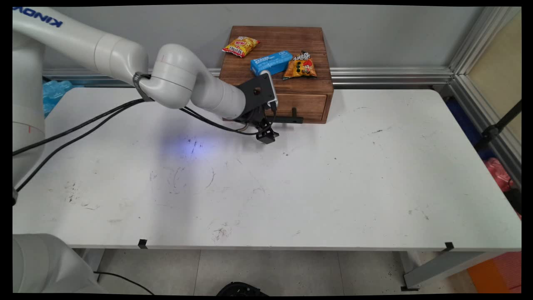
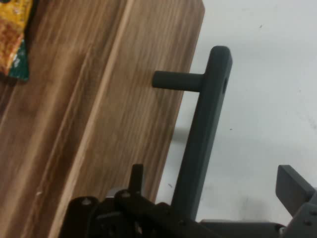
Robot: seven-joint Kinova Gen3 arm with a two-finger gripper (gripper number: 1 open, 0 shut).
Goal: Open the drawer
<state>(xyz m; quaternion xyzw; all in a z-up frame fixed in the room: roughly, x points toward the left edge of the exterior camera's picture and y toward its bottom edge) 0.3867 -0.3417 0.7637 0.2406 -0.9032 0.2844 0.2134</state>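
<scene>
White table [image 1: 333,175] — gripper [image 2: 208,218] spread open around drawer handle [image 2: 205,144]; left finger in view, handle's lower end cut off.

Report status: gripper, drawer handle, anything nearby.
Gripper open, astride the drawer handle, not closed on it. Wooden drawer box against the wall, drawer shut. Three snack packs on top, clear of the gripper.

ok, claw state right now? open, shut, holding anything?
Claw: open, holding nothing. The drawer's black bar handle runs between its fingers, in front of the wooden drawer box.
</scene>
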